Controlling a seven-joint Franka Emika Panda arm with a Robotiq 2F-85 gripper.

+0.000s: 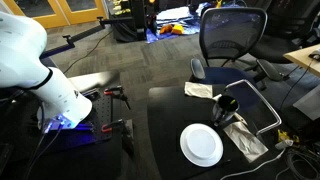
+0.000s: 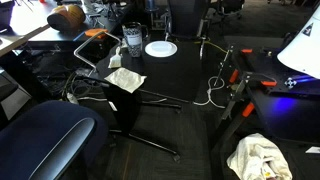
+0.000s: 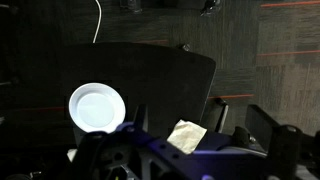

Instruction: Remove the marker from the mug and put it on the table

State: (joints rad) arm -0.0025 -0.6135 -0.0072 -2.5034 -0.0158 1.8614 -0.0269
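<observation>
The black mug (image 1: 228,104) stands on the black table (image 1: 170,115) beyond the white plate (image 1: 201,146); it also shows in an exterior view (image 2: 133,40) next to the plate (image 2: 160,48). I cannot make out the marker in any view. My gripper (image 3: 200,122) hangs high above the table. Its two dark fingers are spread wide with nothing between them. The wrist view shows the table (image 3: 160,75), the plate (image 3: 97,107) and a napkin (image 3: 186,135), but not the mug.
A folded napkin (image 1: 199,90) and a crumpled cloth (image 1: 243,135) lie on the table near the mug. An office chair (image 1: 230,40) stands behind the table. Clamps and a stand (image 1: 112,95) sit by the arm's base (image 1: 60,100). Cables (image 2: 212,92) lie on the carpet.
</observation>
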